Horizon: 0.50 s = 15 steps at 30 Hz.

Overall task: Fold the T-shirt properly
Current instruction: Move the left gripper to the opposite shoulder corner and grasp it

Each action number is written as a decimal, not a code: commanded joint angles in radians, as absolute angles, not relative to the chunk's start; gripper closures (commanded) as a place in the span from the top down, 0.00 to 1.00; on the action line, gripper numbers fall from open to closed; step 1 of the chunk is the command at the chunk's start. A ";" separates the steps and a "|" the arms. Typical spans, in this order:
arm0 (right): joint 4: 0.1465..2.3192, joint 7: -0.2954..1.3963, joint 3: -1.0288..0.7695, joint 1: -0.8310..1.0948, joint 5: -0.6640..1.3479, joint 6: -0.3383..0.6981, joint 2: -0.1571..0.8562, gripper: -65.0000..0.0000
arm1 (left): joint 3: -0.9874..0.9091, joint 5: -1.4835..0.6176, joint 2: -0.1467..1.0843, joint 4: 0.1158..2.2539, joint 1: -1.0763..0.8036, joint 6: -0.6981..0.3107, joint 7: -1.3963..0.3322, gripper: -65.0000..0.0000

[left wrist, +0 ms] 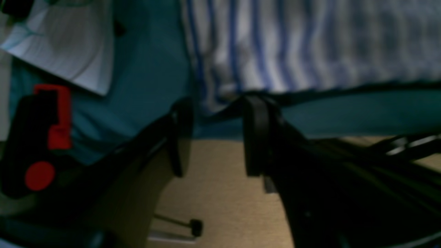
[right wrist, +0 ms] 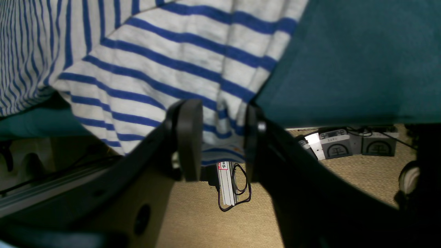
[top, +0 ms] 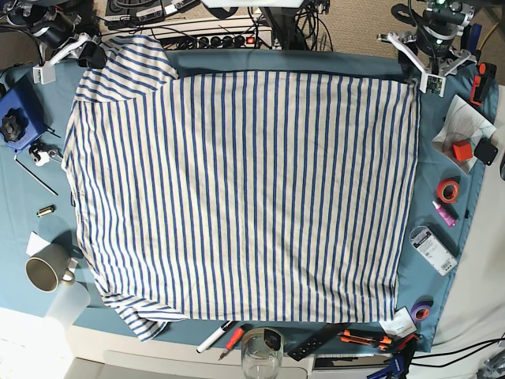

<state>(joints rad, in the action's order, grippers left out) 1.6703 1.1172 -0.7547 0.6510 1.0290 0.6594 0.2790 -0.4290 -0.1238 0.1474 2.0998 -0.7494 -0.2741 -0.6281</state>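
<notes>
Right gripper: the right gripper (right wrist: 222,137) sits at the far left corner of the tabletop (top: 24,197). Its jaws stand partly apart with the sleeve hem hanging between them; whether the pads actually pinch the cloth, I cannot tell.

T-shirt: the T-shirt (top: 245,197) lies spread flat across the middle of the teal table cloth (top: 438,158), stripes running from far edge to near edge. One sleeve reaches the far left corner, the other the near left corner, and the straight hem faces the right edge.

Left gripper: the left gripper (left wrist: 217,136) is at the far right corner, jaws apart at the hem corner. The wrist view is blurred, so a hold on the cloth is not clear.

Step in hand: judged as the first grasp, both grippers set on the far edge of the shirt — no fold yet made.

Next move: likely needs both grippers to close firmly, lift together and carry the far edge toward the near edge, keeping the cloth taut so it does not bunch.
</notes>
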 commanded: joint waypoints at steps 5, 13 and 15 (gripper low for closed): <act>1.682 1.113 -0.759 0.659 1.028 0.664 0.291 0.30 | -0.434 -0.131 0.153 2.101 -0.750 -0.278 -0.602 0.38; 1.682 1.107 -0.759 0.659 1.028 0.664 0.291 0.30 | -0.434 -0.134 0.153 2.030 -0.683 -0.290 -0.605 0.38; 1.682 1.106 -0.759 0.659 1.028 0.664 0.291 0.30 | -0.434 -0.134 0.153 1.990 -0.667 -0.290 -0.606 0.38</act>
<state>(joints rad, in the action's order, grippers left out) 1.6703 1.1126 -0.7547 0.6510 1.0286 0.6594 0.2790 -0.4301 -0.1394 0.1474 1.9823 -0.6632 -0.2893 -0.6025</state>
